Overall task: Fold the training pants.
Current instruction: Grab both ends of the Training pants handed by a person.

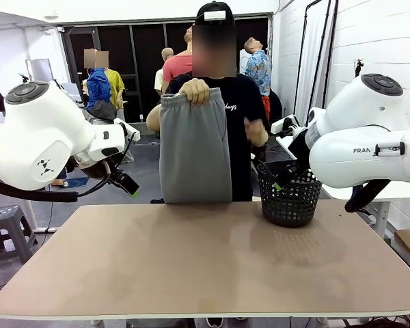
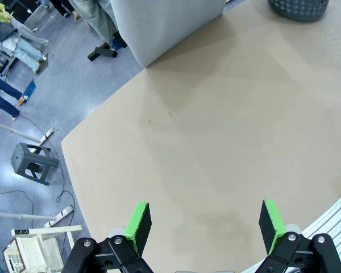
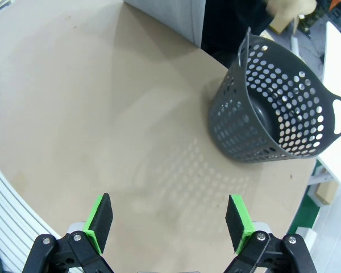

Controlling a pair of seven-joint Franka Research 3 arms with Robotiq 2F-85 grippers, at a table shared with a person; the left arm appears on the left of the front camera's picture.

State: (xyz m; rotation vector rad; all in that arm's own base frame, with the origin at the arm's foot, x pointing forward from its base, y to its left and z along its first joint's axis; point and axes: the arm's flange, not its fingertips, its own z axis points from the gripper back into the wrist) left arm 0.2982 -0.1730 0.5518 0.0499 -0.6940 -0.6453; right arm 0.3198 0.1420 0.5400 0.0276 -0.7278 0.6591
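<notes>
A person at the far side of the table holds up the training pants (image 1: 195, 147), light grey and hanging straight down, with one hand (image 1: 195, 89) at the waistband. Their lower edge hangs at the table's far edge. My left gripper (image 1: 126, 183) hovers off the table's left far corner, left of the pants. The left wrist view has its open gripper (image 2: 204, 224) above bare tabletop, the pants (image 2: 165, 23) far ahead. Beside the black basket hangs my right gripper (image 1: 281, 179). It stands open (image 3: 169, 220) and empty in the right wrist view, a strip of the pants (image 3: 170, 17) at the top.
A black mesh basket (image 1: 290, 195) stands at the table's far right, also seen in the wrist views (image 3: 278, 114) (image 2: 298, 8). The brown table (image 1: 191, 260) is bare in front of it. A grey stool (image 2: 31, 164) stands on the floor to the left.
</notes>
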